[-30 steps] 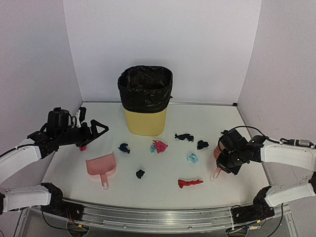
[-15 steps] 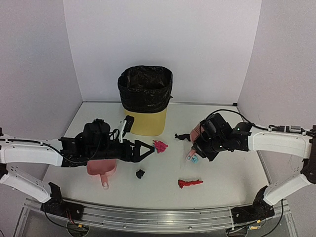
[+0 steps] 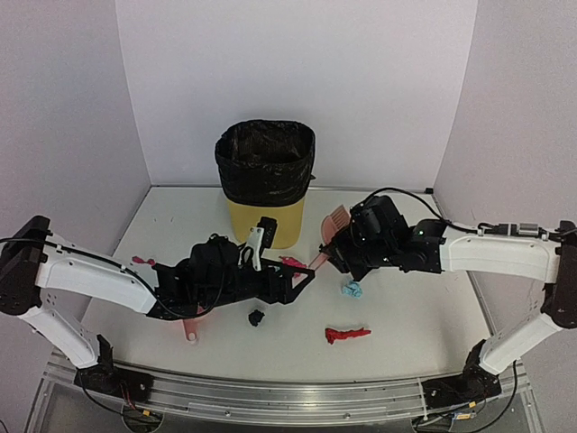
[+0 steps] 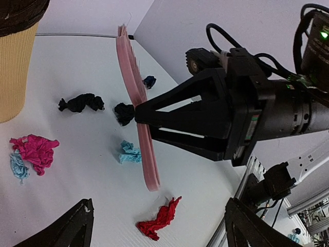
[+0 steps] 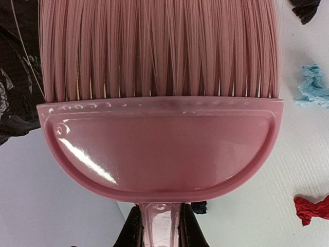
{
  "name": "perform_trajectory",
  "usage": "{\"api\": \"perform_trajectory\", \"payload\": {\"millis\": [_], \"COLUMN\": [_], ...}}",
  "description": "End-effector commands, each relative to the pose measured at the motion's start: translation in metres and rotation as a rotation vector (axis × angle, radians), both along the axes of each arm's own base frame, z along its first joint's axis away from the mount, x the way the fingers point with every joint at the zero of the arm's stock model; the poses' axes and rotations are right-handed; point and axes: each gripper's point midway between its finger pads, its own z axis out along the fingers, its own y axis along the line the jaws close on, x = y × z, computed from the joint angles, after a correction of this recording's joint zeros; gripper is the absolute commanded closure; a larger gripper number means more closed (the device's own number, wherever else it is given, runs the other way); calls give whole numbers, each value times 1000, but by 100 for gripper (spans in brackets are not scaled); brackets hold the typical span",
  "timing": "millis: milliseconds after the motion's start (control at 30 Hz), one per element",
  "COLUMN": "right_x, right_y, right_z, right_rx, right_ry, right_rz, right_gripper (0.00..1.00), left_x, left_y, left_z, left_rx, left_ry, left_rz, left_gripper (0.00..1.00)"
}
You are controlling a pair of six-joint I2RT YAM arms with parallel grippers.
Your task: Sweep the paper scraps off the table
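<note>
Paper scraps lie on the white table (image 3: 433, 316): a magenta wad (image 3: 290, 263), a teal one (image 3: 352, 290), a red strip (image 3: 347, 335), a dark navy wad (image 3: 256, 317) and a small red bit (image 3: 140, 261). My left gripper (image 3: 305, 281) stands open and empty at mid-table. In the left wrist view the red strip (image 4: 158, 219) lies near the bottom edge. My right gripper (image 3: 330, 256) is shut on the handle of the pink hand brush (image 3: 335, 219), bristles up beside the bin. The right wrist view shows the brush head (image 5: 159, 149) filling the frame above the gripper (image 5: 160, 229).
A yellow bin (image 3: 265, 221) lined with a black bag stands at the back centre. The pink dustpan (image 3: 190, 336) lies under my left arm, mostly hidden. More dark scraps (image 4: 80, 103) show near the brush (image 4: 136, 103). A metal rail (image 3: 288, 397) runs along the front edge.
My left arm has swung right from the table's left side, over the dustpan, to mid-table. The right arm carried the brush left and turned its bristles up near the bin.
</note>
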Motion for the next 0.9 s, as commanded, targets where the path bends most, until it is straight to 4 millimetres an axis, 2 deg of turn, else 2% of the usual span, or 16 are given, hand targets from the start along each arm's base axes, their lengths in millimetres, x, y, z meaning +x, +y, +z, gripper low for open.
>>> {"api": "perform_trajectory", "payload": {"millis": [0, 267, 733, 767, 867], "right_x": [2, -5, -5, -5, -7], "right_y": [21, 24, 37, 39, 40], "right_z": [33, 37, 45, 45, 43], "right_rx": [129, 139, 155, 154, 150], "right_ry": [-28, -33, -72, -74, -73], "right_rz": [-8, 6, 15, 19, 25], "right_gripper": [100, 100, 100, 100, 100], "left_x": [24, 29, 30, 30, 30], "left_y": [-8, -27, -34, -34, -33], "left_z": [29, 22, 12, 12, 16], "left_rx": [-91, -99, -93, -97, -102], "left_ry": [-62, -46, -16, -17, -21], "left_rz": [115, 108, 100, 103, 105], "left_gripper": [16, 34, 42, 44, 60]}}
